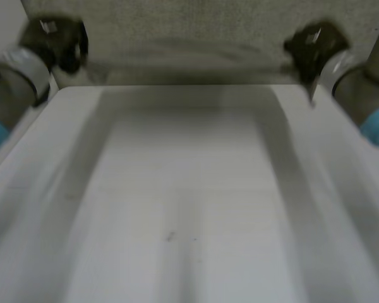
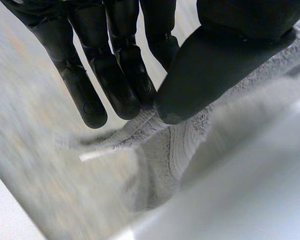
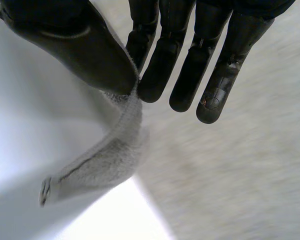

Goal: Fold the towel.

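Both robot hands were closed in a pinch on the towel (image 1: 196,28), one at each end of its nearer edge. The left robot hand (image 1: 55,43) clamped its corner between the thumb (image 2: 210,75) and straight fingers (image 2: 90,95). The right robot hand (image 1: 313,47) pressed a narrow strip of the hem between its own thumb (image 3: 85,50) and fingertips (image 3: 157,75), with a short tail of cloth curling free below the pinch. In the head view the held edge ran crosswise from hand to hand and sagged a little in the middle. It was raised off the white worktop (image 1: 189,208), which lay bare on the robot's side of it. The rest of the cloth stretched away beyond the hands, on the side far from the robot; whether that far part rested on the worktop could not be told. The hands stood roughly level with each other, so neither looked nearer to the cloth's far edge. By my reading, the fold would depend on carrying this crosswise edge straight away from the robot, both arms moving evenly so that the corners landed square. The right hand's thinner hold seemed the likelier one to slip.
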